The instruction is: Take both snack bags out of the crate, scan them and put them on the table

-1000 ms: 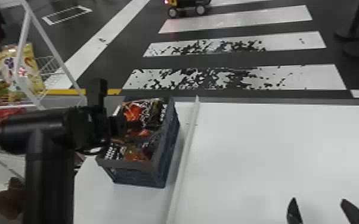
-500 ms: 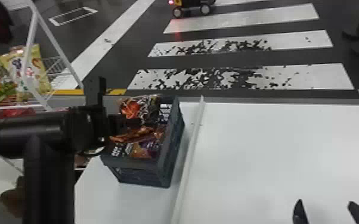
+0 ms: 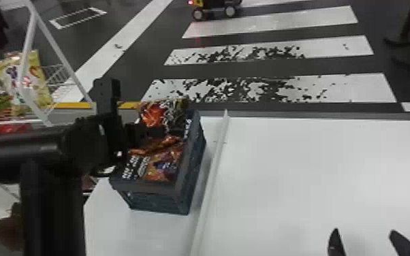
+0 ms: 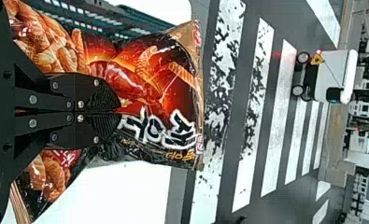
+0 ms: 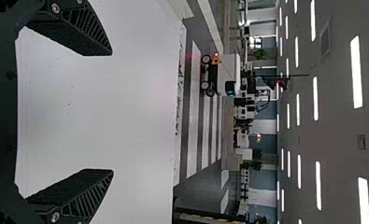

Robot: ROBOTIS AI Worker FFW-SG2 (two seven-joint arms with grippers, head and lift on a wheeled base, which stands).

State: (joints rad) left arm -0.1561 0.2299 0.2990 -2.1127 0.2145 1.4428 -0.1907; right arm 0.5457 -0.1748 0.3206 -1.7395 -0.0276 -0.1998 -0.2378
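Clamped with the left gripper (image 3: 160,131) on a glossy red, orange and black plastic snack bag (image 3: 153,114), partly inside the dark blue-grey lattice crate (image 3: 155,199), jutting above its far rim. Hard to make out there behind the dark fingers; in the left wrist view, pressed together over crinkled film. Hidden at the bag's lower end, with little certain about how deep in the crate. Toward the crate's near rim, partly covered, beside an orange and purple plastic snack bag (image 3: 167,165).

Near the far left corner of the white, flat table (image 3: 316,187), with that corner masked by crate and arm. Just right of the crate, split lengthwise by a narrow white raised strip (image 3: 211,190).

Over the table's right part, cut off by the head view's bottom edge, with fingers apart on the right gripper (image 3: 364,231).

Beyond the left edge, blocked in part by the black left arm (image 3: 54,211), stocked with packets on a white wire rack (image 3: 64,59). Past the far edge, cropped on top, near a small wheeled vehicle (image 3: 214,13).
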